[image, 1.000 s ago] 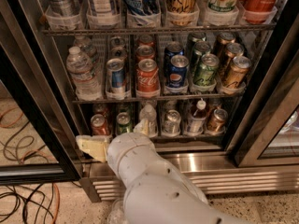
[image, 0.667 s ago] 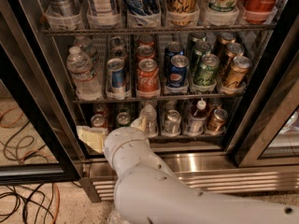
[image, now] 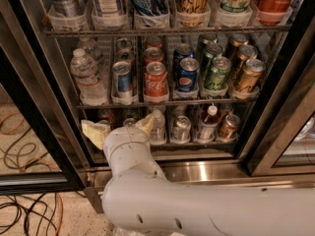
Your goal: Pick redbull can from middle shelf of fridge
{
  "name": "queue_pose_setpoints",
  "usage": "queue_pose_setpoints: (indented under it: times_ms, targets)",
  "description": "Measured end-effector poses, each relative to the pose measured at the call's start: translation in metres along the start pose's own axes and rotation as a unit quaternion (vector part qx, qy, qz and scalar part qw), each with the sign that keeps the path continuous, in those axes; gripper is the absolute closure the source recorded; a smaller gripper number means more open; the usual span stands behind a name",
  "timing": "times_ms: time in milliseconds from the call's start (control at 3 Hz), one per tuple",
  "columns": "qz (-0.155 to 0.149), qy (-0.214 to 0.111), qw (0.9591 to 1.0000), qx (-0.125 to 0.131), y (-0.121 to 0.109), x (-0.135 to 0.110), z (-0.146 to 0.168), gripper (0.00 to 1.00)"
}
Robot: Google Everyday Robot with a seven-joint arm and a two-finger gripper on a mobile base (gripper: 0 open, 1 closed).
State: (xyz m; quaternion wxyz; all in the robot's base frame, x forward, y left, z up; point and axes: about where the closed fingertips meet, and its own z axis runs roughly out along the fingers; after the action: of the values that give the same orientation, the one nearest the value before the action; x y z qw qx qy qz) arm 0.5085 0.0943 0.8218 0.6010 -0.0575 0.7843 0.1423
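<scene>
The redbull can (image: 122, 80), slim, blue and silver, stands at the front of the middle shelf (image: 147, 103) of the fridge (image: 39, 82). It is between a water bottle (image: 87, 77) and a red Coke can (image: 156, 81). My gripper (image: 122, 128) is below the can, in front of the bottom rack. It is open and empty, with its pale fingers (image: 96, 132) spread wide. My white arm hides part of the bottom rack.
A Pepsi can (image: 187, 75), a green can (image: 216, 73) and a bronze can (image: 248, 75) stand to the right on the same shelf. Tall cans fill the rack above. Small bottles and cans (image: 209, 122) are below. Black door frames (image: 275, 127) flank the opening. Cables (image: 19, 215) lie on the floor at left.
My gripper has moved level at the bottom rack's height, closer under the redbull can. The cans have not moved.
</scene>
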Motion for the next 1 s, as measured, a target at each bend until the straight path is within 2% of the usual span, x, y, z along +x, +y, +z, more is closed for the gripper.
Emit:
queue_pose_setpoints:
  times_ms: [333,667,1000]
  targets:
    - [0.000,0.000,1.0000,0.000,0.000,0.000,0.000,0.00]
    - [0.014,-0.014,0.9997,0.017,-0.007,-0.001,0.012,0.04]
    - [0.026,-0.036,0.9981,0.043,-0.014,-0.004,0.030,0.18]
